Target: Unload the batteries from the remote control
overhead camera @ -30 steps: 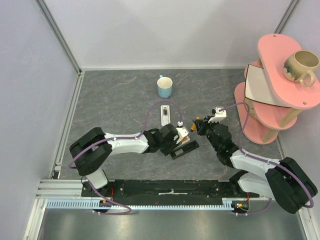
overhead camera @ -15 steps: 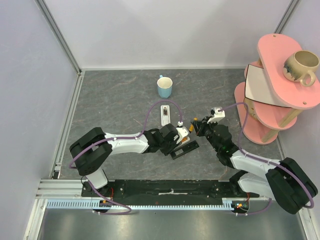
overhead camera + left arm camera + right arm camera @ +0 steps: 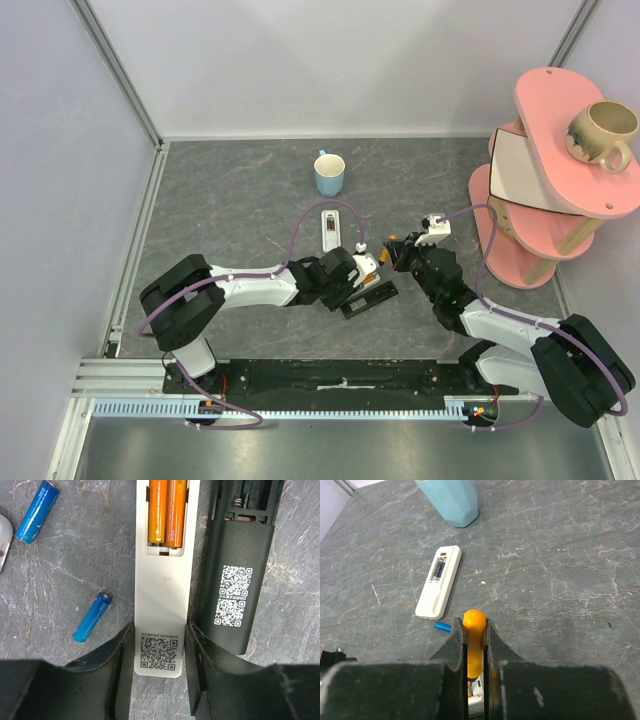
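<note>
My left gripper [image 3: 159, 645] is shut on the near end of a white remote [image 3: 165, 580] lying on the table. Its open compartment holds two orange batteries [image 3: 167, 510]. A black remote [image 3: 240, 570] with an empty compartment lies right beside it. Two blue batteries [image 3: 92, 616] [image 3: 36, 511] lie loose to the left. My right gripper [image 3: 475, 630] is shut on an orange round-ended tool [image 3: 474, 622], held just above and right of the left gripper [image 3: 362, 272]. In the top view the right gripper [image 3: 395, 248] is beside the white remote's far end.
A second white remote [image 3: 329, 229] with an open back lies farther off, with a blue battery [image 3: 442, 626] near its end. A light blue cup [image 3: 329, 173] stands behind it. A pink shelf [image 3: 540, 190] with a beige mug [image 3: 600, 133] stands at the right.
My right gripper has stayed in place with the orange tool. The left gripper and the remotes have not moved.
</note>
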